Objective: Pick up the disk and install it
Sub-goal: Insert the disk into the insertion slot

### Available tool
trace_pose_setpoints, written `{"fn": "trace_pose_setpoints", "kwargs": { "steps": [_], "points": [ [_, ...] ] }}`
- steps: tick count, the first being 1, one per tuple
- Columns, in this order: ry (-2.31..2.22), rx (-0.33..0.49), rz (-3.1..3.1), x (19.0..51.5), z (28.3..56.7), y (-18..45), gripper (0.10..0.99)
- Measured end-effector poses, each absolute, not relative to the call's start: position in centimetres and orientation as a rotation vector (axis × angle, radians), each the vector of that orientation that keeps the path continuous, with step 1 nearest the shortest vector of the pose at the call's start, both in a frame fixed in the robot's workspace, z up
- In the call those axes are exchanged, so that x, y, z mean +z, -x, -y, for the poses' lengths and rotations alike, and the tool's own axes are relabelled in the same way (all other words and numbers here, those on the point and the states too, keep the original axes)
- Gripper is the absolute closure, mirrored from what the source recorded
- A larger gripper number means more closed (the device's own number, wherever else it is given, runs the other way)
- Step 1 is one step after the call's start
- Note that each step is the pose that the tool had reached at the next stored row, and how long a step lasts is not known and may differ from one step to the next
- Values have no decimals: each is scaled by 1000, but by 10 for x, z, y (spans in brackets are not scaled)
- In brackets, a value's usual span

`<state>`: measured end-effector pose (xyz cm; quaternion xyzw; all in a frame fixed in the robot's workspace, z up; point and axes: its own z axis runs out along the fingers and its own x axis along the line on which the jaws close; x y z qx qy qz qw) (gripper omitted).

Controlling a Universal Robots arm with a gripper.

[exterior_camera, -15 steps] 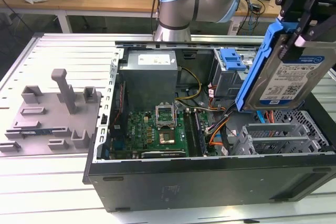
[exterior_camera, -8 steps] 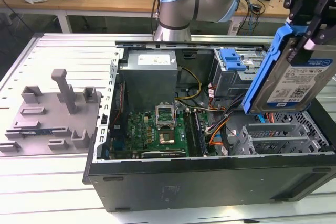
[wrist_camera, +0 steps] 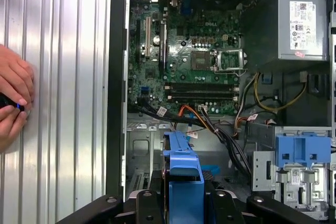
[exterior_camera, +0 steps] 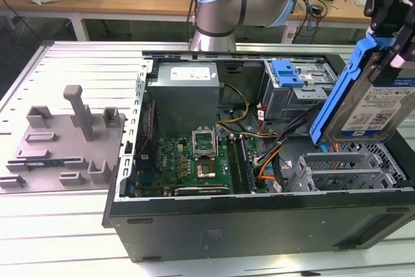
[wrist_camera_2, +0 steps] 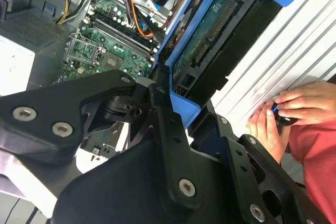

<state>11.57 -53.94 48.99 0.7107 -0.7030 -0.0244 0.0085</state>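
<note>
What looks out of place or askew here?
Only the disk: it hangs tilted in the gripper above the open computer case, not seated in any bay. A person's hands rest on the table beside the case.

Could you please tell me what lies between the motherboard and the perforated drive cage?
In the exterior view, a bundle of orange and black cables lies between the motherboard and the drive cage.

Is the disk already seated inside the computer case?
No, the gripper holds the disk up in the air above the open case.
</note>
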Motion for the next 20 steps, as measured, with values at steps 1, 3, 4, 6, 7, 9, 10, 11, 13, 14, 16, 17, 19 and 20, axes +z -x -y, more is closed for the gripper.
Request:
{"fn": "trace_pose_setpoints", "kwargs": {
  "steps": [1, 3, 4, 6, 7, 9, 10, 11, 13, 14, 16, 17, 19, 20],
  "points": [
    [-2220, -76, 2196, 489, 540, -116, 718],
    [-2220, -75, 2197, 487, 540, -116, 718],
    [-2220, -75, 2197, 486, 541, -116, 718],
    [-2220, -75, 2197, 484, 542, -116, 718],
    [-2220, -75, 2197, 483, 543, -116, 718],
    [-2220, -74, 2196, 482, 543, -117, 718],
    [-2220, -74, 2196, 481, 543, -117, 718],
    [-2220, -74, 2196, 480, 543, -117, 718],
    [-2220, -74, 2196, 478, 544, -118, 718],
    [-2220, -74, 2196, 477, 544, -118, 718],
    [-2220, -74, 2196, 476, 544, -118, 718],
    [-2220, -74, 2196, 476, 544, -118, 718],
    [-2220, -74, 2196, 476, 544, -118, 718],
    [-2220, -74, 2196, 476, 544, -118, 718]
  ]
}}
